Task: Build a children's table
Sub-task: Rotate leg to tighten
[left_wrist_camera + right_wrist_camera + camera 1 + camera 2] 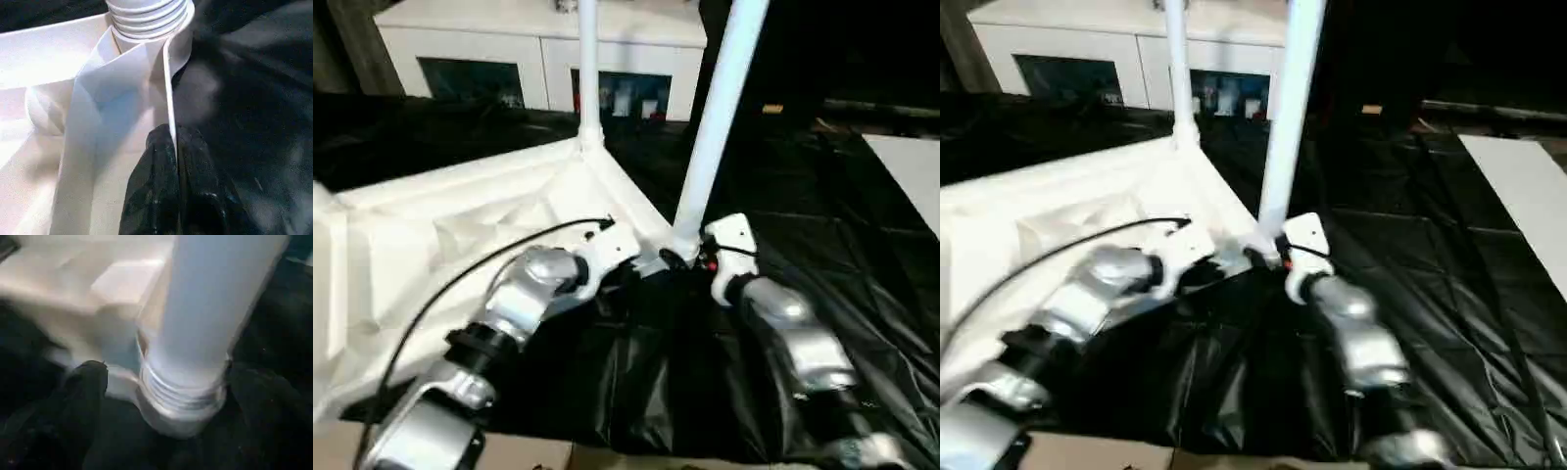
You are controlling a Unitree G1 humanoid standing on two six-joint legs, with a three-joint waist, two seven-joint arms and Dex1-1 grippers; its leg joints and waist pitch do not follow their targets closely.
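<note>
I see the children's table [460,235] upside down on black sheeting [822,294] — my left tool [176,161] clamped on its rim, right tool [166,396] apart around a leg [715,127] at the corner socket.

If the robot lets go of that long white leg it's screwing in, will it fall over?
Probably not right away. The near leg leans a little, and its threads are still showing above the corner socket, so it may wobble if bumped. It looks like hollow plastic, so likely light and stiff. The far leg stands straight.
</note>
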